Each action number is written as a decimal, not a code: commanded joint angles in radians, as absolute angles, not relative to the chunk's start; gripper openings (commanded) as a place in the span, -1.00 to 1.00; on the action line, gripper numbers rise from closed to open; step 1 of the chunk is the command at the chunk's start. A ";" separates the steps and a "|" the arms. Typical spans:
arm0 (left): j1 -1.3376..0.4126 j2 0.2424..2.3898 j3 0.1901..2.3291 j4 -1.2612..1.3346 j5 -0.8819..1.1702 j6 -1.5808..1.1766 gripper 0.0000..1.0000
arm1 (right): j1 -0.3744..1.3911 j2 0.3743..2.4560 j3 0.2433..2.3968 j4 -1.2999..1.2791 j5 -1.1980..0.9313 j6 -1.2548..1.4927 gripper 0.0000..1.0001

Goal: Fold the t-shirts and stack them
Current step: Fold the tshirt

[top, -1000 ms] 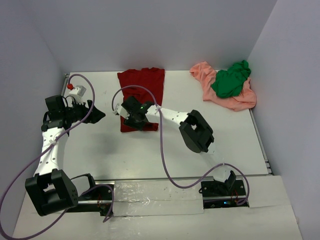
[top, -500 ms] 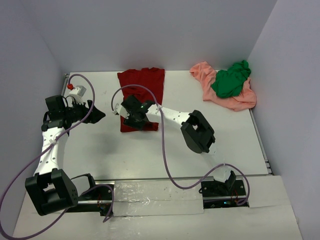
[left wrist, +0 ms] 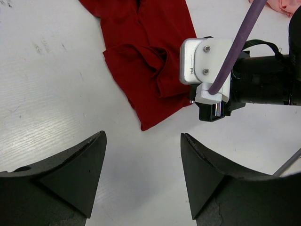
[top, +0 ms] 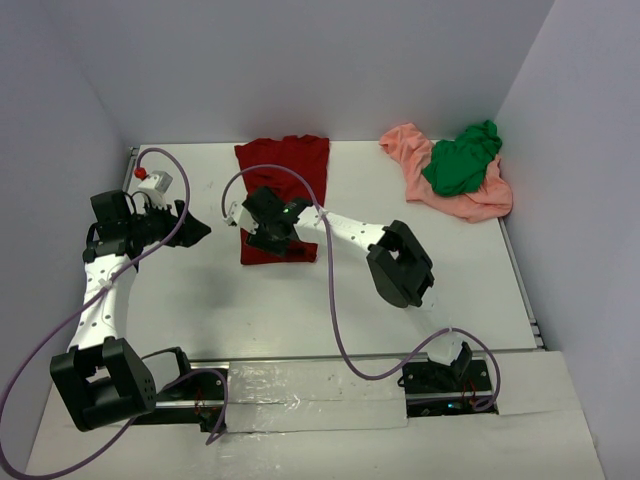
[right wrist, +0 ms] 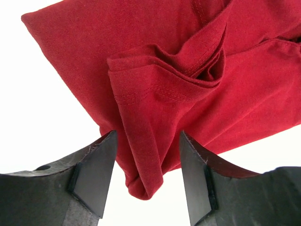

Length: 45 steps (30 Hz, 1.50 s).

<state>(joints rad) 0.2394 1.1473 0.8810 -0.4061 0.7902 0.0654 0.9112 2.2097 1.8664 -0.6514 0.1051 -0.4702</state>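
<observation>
Red t-shirt (top: 290, 165) lies under the outstretched, wide-spread right tool (right wrist: 146, 169).

Right gripper (right wrist: 146, 141) (slight shift) farther up dark red t-shirt (top: 285, 160)

Dark red t-shirt (top: 283, 165); bright green t-shirt (top: 462, 160); salmon-pink t-shirt (top: 408, 146); white desk (top: 200, 300); purple cables (left wrist: 239, 44).

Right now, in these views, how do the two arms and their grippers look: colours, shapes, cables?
The left arm and right arm have white links and bulky black joints. A purple cable loops along each. The left gripper and right gripper carry matte black, wedge-shaped fingers. A white camera box with two screws sits on the right wrist.
</observation>
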 commanded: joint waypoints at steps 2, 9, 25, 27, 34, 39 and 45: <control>0.247 1.134 0.884 -0.374 0.822 0.083 0.47 | 0.914 2.166 1.911 -0.666 0.086 -0.462 0.21; 0.247 1.135 0.888 -0.376 0.825 0.083 0.47 | 0.913 2.177 1.921 -0.683 0.057 -0.454 0.18; 0.248 1.115 0.887 -0.382 0.824 0.083 0.47 | 0.910 2.191 1.902 -0.684 0.022 -0.446 -0.17; 0.247 1.117 0.887 -0.382 0.825 0.081 0.47 | 0.911 2.192 1.902 -0.689 0.017 -0.443 -0.10; 0.247 1.120 0.890 -0.385 0.830 0.083 0.47 | 0.910 2.189 1.875 -0.680 0.012 -0.443 0.20; 0.247 1.117 0.885 -0.387 0.831 0.087 0.47 | 0.910 2.195 1.868 -0.669 0.008 -0.445 0.19; 0.247 1.109 0.882 -0.388 0.834 0.087 0.47 | 0.910 2.201 1.852 -0.652 0.006 -0.442 0.09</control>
<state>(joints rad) 0.2394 1.1378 0.8810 -0.4068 0.7979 0.0677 0.9112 2.2101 1.8683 -0.6731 0.0139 -0.4488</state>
